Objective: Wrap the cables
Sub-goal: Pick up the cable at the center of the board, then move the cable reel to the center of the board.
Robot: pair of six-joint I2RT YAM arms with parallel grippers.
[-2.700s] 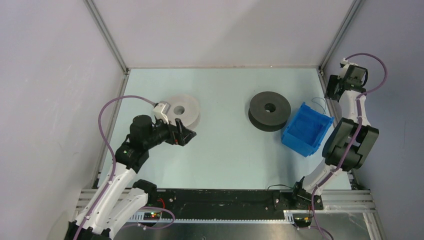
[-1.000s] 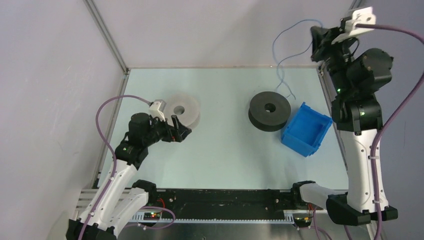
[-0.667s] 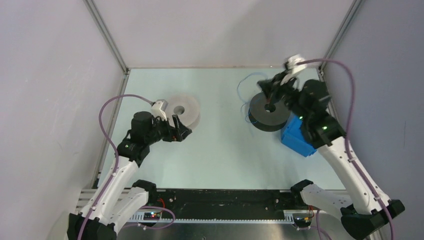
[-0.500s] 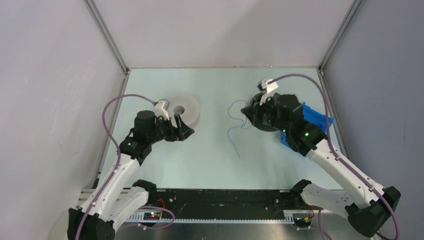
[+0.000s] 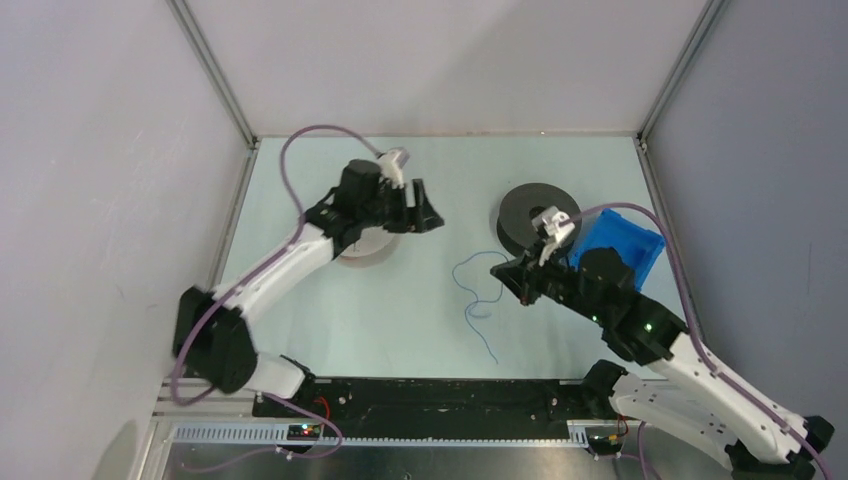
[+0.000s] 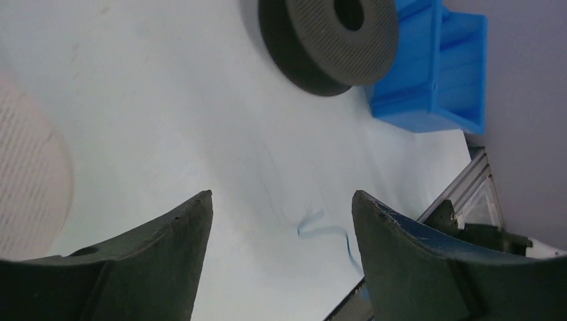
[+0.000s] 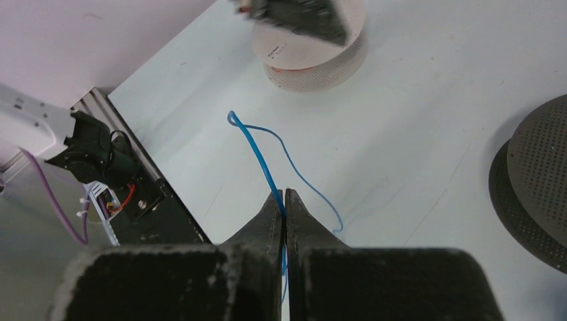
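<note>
Black fingers of your right gripper (image 7: pixel 285 195) are pressed together on the blue cable (image 7: pixel 256 155), whose slack loops over the table (image 5: pixel 400 300) at centre of the top view. Your left gripper (image 5: pixel 430 217), upper centre, gapes wide and holds nothing. Pull hard toward the dark spool (image 5: pixel 528 212) and that thin wire may slip out

Blue cable (image 7: pixel 256 160): thin, limp, looping over table (image 7: pixel 414 134), pinched by right claw (image 7: pixel 285 195).
</note>
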